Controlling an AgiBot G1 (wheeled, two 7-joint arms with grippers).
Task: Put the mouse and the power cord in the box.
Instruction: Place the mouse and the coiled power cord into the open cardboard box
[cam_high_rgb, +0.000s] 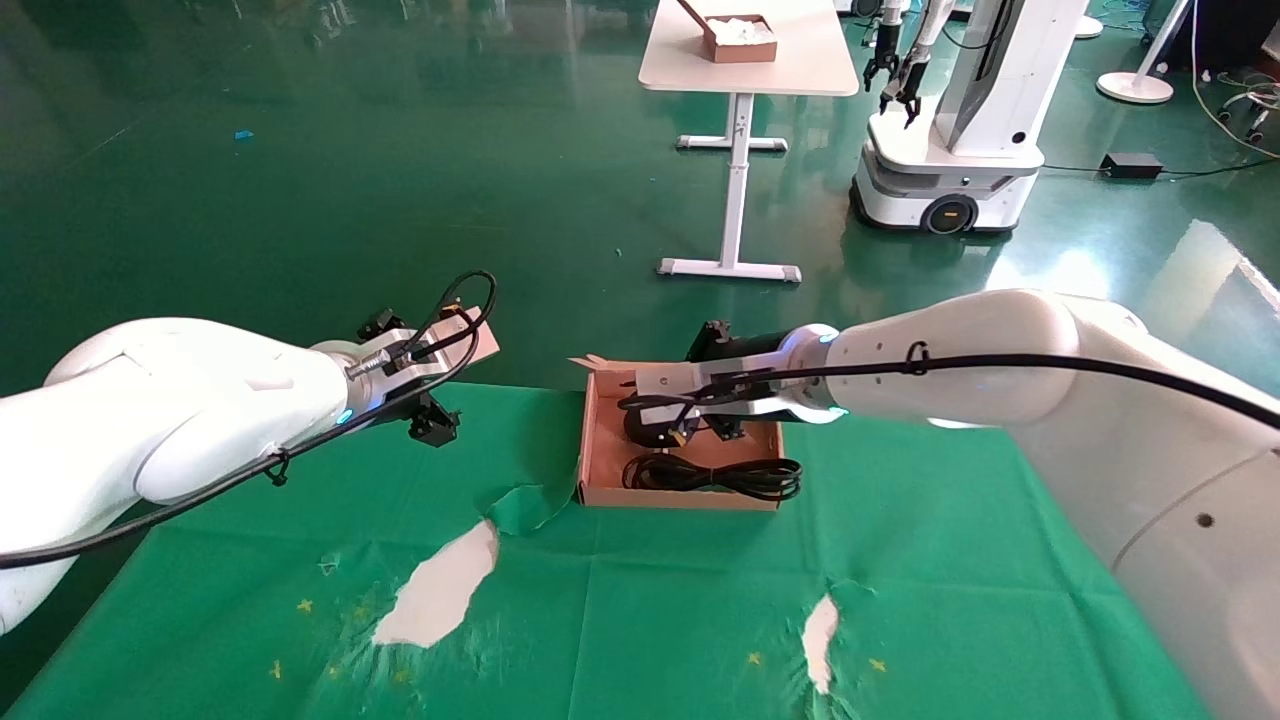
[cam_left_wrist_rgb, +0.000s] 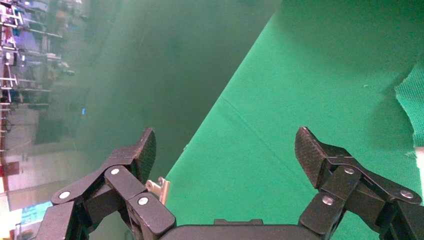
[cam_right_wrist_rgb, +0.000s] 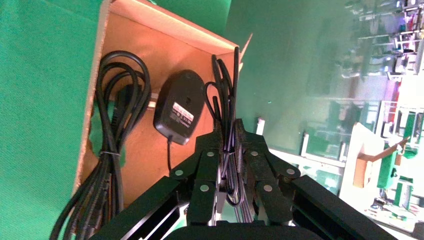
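Note:
The brown cardboard box sits on the green cloth at the table's far edge. Inside it, along the near wall, lies the looped power cord. The black mouse rests in the box with its labelled underside up. My right gripper hovers over the box's far side, shut on the mouse's bundled thin wire. My left gripper hangs open and empty over the cloth's far left edge.
The green cloth is torn, with white patches and a raised flap by the box's near left corner. Beyond the table, on the floor, stand a white table holding a small brown box and another robot.

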